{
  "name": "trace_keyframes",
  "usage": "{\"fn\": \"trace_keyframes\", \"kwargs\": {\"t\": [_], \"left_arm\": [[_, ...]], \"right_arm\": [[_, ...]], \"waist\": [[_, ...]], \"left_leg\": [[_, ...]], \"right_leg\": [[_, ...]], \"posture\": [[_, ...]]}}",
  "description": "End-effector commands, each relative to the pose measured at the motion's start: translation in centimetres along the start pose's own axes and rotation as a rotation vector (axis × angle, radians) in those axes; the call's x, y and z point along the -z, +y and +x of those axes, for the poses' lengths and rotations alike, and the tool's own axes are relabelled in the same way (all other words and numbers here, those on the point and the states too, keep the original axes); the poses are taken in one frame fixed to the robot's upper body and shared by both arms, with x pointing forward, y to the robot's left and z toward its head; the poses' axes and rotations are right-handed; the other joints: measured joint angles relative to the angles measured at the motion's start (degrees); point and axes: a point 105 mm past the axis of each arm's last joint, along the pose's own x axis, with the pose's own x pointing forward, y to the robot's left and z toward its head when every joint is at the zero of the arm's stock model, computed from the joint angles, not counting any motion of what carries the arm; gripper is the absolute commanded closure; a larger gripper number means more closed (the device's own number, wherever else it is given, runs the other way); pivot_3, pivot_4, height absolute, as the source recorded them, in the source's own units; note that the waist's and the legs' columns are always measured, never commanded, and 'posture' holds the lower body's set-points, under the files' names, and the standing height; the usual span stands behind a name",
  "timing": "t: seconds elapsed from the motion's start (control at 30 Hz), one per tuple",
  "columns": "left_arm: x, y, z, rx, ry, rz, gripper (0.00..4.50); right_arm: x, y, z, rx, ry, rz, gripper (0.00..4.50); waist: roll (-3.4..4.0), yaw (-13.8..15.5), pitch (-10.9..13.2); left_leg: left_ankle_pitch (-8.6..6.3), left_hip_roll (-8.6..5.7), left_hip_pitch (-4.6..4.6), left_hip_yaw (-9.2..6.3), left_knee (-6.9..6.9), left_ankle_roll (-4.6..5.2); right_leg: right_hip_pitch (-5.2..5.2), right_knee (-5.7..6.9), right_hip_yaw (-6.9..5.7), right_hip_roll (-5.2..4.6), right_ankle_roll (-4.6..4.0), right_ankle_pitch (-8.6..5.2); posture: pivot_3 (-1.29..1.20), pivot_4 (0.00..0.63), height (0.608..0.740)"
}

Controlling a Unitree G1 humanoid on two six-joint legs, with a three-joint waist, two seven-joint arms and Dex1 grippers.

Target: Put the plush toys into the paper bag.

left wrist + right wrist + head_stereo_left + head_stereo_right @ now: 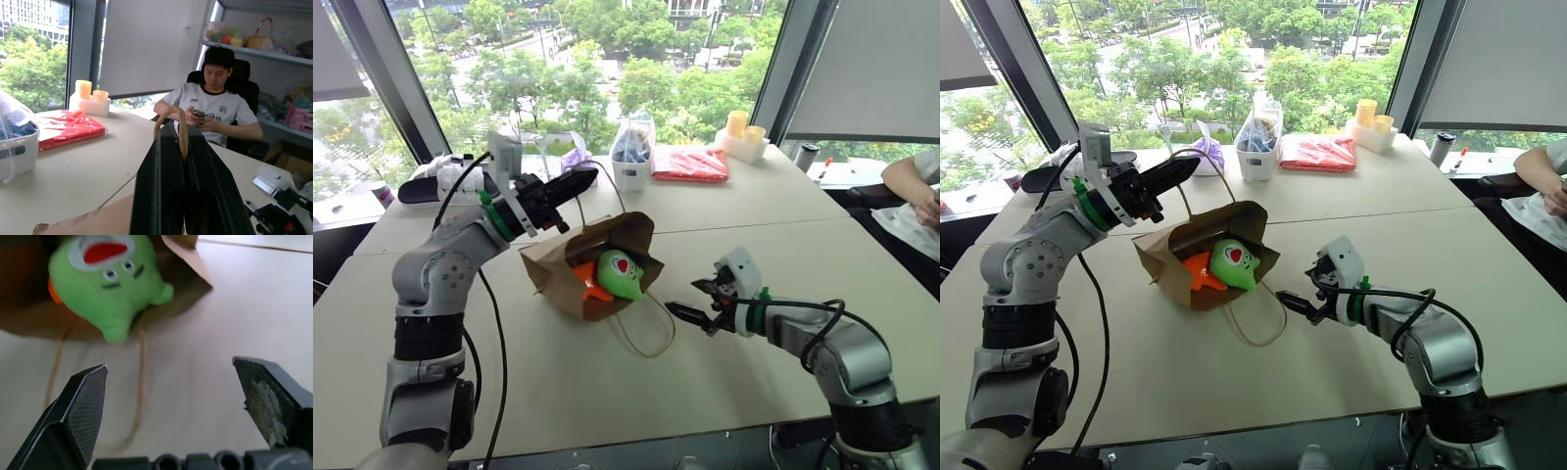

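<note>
A brown paper bag [570,262] lies on its side near the middle of a pale table [754,225], its mouth facing the lower right of the frame. Two plush toys sit in that opening — a green toy [620,274] with a red-and-white mouth patch, partly sticking out, and an orange toy [589,282] tucked just behind it to the left. The left gripper [579,183], in the upper left of the frame, is clamped tight on one cord handle [180,128] of the bag, lifting its upper edge. The other cord handle [644,331] lies loose on the table below the bag. The right gripper [697,302], at lower right, hovers near the bag's mouth with its fingers spread wide and empty. A seated person [215,110] is at the table's far right edge.
</note>
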Motion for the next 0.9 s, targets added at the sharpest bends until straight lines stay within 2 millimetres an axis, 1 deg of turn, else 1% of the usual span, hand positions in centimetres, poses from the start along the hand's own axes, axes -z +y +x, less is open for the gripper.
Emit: {"fn": "trace_keyframes", "kwargs": {"t": [0.03,0.1,0.2,0.3,0.33,0.37,0.4,0.43,0.47,0.5,0.53,0.57,0.67,0.77,0.8,0.83,0.87,0.9], "left_arm": [[-1.7,-0.3,-0.1,0.017,-0.031,0.057,4.5],[-1.8,-0.1,-0.1,0.013,-0.029,0.062,4.5],[-2.0,0.0,-0.2,0.009,-0.031,0.067,4.5],[-2.2,0.0,-0.2,0.006,-0.032,0.071,4.5],[-2.2,0.1,-0.2,0.003,-0.032,0.072,4.5],[-2.2,0.1,-0.3,0.001,-0.031,0.073,4.5],[-2.2,0.1,-0.3,0.0,-0.031,0.074,4.5],[-2.2,0.0,-0.4,-0.001,-0.031,0.074,4.5],[-2.2,0.0,-0.4,-0.002,-0.031,0.074,4.5],[-2.2,0.0,-0.4,-0.003,-0.031,0.074,4.5],[-2.2,0.0,-0.5,-0.004,-0.031,0.074,4.5],[-2.2,0.0,-0.5,-0.005,-0.031,0.074,4.5],[-2.3,0.1,-0.5,-0.009,-0.034,0.074,4.5],[-2.5,0.1,-0.5,-0.011,-0.041,0.076,4.5],[-2.6,0.1,-0.5,-0.011,-0.043,0.076,4.5],[-2.7,0.1,-0.5,-0.011,-0.045,0.076,4.5],[-2.7,0.0,-0.5,-0.009,-0.046,0.075,4.5],[-2.8,0.0,-0.5,-0.008,-0.047,0.074,4.5]], "right_arm": [[0.6,1.4,0.6,-0.036,0.009,0.02,0.08],[1.4,2.1,1.1,-0.054,0.039,0.013,0.08],[2.1,2.3,1.4,-0.053,0.066,0.001,0.08],[1.6,2.1,1.7,-0.046,0.044,-0.002,0.83],[1.3,2.0,1.6,-0.045,0.034,-0.007,1.22],[0.9,1.9,1.6,-0.044,0.022,-0.01,1.81],[0.5,1.8,1.4,-0.04,0.01,-0.009,2.29],[0.2,1.6,1.2,-0.037,0.002,-0.009,2.98],[-0.1,1.5,1.0,-0.038,-0.004,-0.009,3.33],[-0.4,1.5,0.8,-0.04,-0.009,-0.011,3.88],[-0.7,1.5,0.5,-0.046,-0.019,-0.008,4.34],[-1.1,1.5,0.3,-0.051,-0.026,-0.004,4.43],[-2.2,1.5,-0.4,-0.073,-0.054,0.019,4.43],[-4.7,1.5,-1.4,-0.116,-0.137,0.084,4.43],[-6.0,1.4,-1.8,-0.132,-0.18,0.11,4.43],[-6.8,1.4,-2.1,-0.143,-0.206,0.127,4.43],[-8.3,1.4,-2.6,-0.164,-0.251,0.141,4.43],[-9.2,1.5,-2.9,-0.18,-0.279,0.151,4.43]], "waist": [[0.0,0.12,0.0],[0.0,0.1,0.0],[0.0,0.05,0.0],[0.0,0.03,0.0],[0.0,0.01,0.0],[0.0,0.01,0.0],[0.0,0.02,0.0],[0.0,0.01,0.0],[0.0,0.02,0.0],[0.0,0.07,0.0],[0.0,0.12,0.0],[0.0,0.11,0.0],[0.0,0.06,0.0],[0.0,0.06,0.0],[0.0,0.03,0.0],[0.0,0.01,0.0],[0.0,-0.01,0.0],[0.01,0.0,0.0]], "left_leg": [[0.0,0.0,0.0,0.0,0.02,0.0],[0.0,-0.01,0.0,-0.02,0.01,0.0],[0.0,-0.01,0.0,-0.02,0.01,0.0],[0.0,-0.01,0.0,-0.01,0.02,0.0],[0.0,-0.01,0.0,-0.01,0.01,0.0],[0.0,-0.01,0.0,-0.02,0.01,0.0],[0.0,-0.01,0.0,-0.02,0.01,0.0],[0.0,-0.01,0.0,-0.02,0.01,0.0],[0.0,-0.01,0.0,-0.02,0.01,0.0],[0.0,-0.01,0.0,-0.02,0.01,0.0],[0.0,-0.01,0.0,-0.02,0.01,0.0],[0.0,-0.01,0.0,-0.02,0.01,0.0],[-0.01,-0.01,0.0,-0.02,0.0,0.01],[-0.01,0.0,0.0,-0.03,0.0,0.01],[-0.01,0.0,0.0,-0.04,0.0,0.01],[-0.01,0.0,0.0,-0.04,0.0,0.01],[-0.01,0.0,0.0,-0.04,-0.01,0.01],[-0.01,0.0,0.0,-0.05,-0.01,0.01]], "right_leg": [[0.02,-0.01,0.0,0.0,0.0,0.0],[0.02,0.0,-0.01,-0.01,0.0,0.0],[0.02,-0.01,-0.01,0.0,0.0,0.0],[0.02,-0.01,-0.01,0.0,0.0,0.0],[0.02,-0.01,-0.01,0.0,0.0,0.0],[0.02,-0.01,-0.01,0.0,0.0,0.0],[0.02,-0.01,-0.01,0.0,0.0,0.0],[0.02,-0.01,-0.01,0.0,0.0,0.0],[0.02,-0.01,-0.01,0.0,0.0,0.0],[0.02,-0.01,-0.01,0.0,0.0,0.0],[0.02,-0.01,-0.02,0.0,0.0,0.0],[0.03,-0.01,-0.02,0.0,0.0,0.0],[0.03,-0.02,-0.02,0.0,0.0,0.0],[0.02,-0.02,-0.02,0.01,0.0,0.0],[0.02,-0.02,-0.02,0.01,0.0,0.0],[0.02,-0.02,-0.02,0.01,0.0,0.0],[0.01,-0.02,-0.02,0.01,0.0,0.0],[0.01,0.0,-0.02,0.01,0.0,0.0]], "posture": [[0.0,0.15,0.74],[0.0,0.15,0.74],[0.0,0.15,0.74],[0.0,0.15,0.74],[0.0,0.15,0.74],[0.0,0.15,0.74],[0.0,0.15,0.74],[0.0,0.15,0.74],[0.0,0.15,0.74],[0.0,0.15,0.74],[0.0,0.15,0.74],[0.0,0.15,0.74],[0.0,0.15,0.74],[0.0,0.15,0.74],[0.0,0.15,0.74],[0.0,0.15,0.74],[0.0,0.15,0.74],[0.0,0.15,0.74]]}}
